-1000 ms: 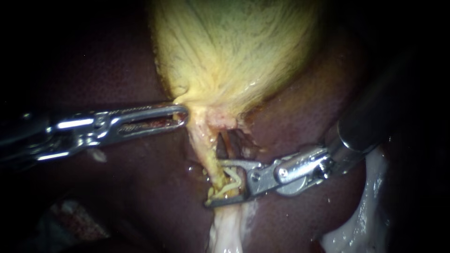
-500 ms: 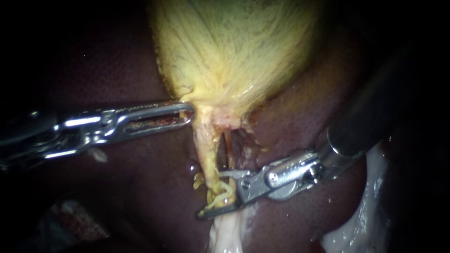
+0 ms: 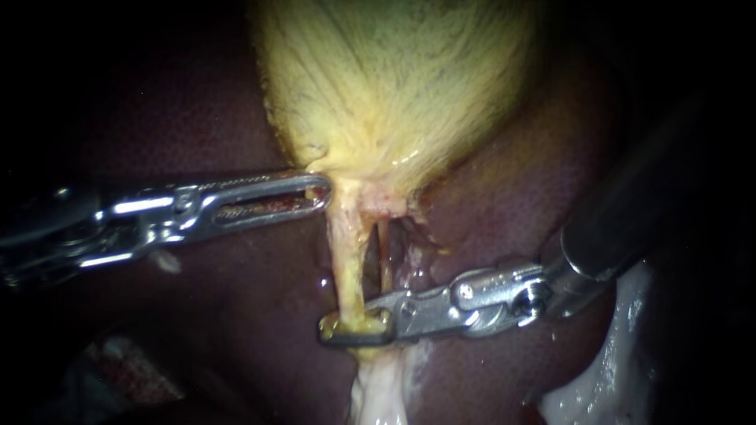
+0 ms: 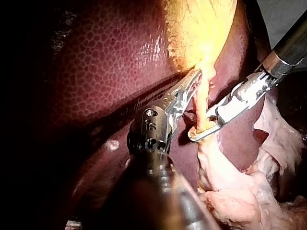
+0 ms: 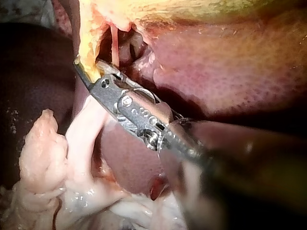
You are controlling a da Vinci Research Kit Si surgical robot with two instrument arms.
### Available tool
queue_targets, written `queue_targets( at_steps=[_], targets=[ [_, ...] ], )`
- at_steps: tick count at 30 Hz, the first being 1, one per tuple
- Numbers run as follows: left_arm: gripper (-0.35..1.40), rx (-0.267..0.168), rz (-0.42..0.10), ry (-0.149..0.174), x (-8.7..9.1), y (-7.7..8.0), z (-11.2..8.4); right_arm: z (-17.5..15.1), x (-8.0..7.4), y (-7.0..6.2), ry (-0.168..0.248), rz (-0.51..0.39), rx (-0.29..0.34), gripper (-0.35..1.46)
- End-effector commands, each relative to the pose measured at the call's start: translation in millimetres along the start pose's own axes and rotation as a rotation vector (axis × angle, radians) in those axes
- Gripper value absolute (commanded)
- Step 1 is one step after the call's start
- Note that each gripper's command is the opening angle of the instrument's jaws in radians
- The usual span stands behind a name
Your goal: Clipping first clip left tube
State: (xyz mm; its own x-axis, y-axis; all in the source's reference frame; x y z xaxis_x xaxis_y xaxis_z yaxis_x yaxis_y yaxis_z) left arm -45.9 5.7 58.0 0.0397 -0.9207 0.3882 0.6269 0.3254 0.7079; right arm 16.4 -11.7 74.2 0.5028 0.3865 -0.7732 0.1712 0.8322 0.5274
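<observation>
The yellow gallbladder narrows downward into two strands. The thicker pale left tube runs down from its neck. A thin reddish right tube lies just beside it. My right instrument comes in from the right, and its jaws are squeezed together across the lower end of the left tube. The same grip shows in the right wrist view and the left wrist view. My left instrument holds the gallbladder's neck, jaws shut on that tissue and pulling it sideways.
Dark red liver lies to the left and right of the gallbladder and below it. Pale white fatty tissue hangs below the clamped spot, and more of it lies at the lower right, under my right shaft.
My right instrument's jaws stood wide around the left tube and have now closed flat onto it, after sliding a little left. My left instrument has crept slightly right, still holding.
</observation>
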Motion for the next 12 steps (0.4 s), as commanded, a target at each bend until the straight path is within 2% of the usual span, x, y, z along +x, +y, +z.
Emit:
queue_targets(
  at_steps=[1,12],
  targets=[
    [-0.35,0.0,0.0,0.0,0.0,0.0,0.0,0.1,-0.1,0.0,0.002,0.003,0.001,-0.35],
    [-0.35,-0.001,0.0,0.0,0.0,0.0,0.1,0.2,-0.4,-0.1,0.001,0.001,0.002,-0.35]
  ],
)
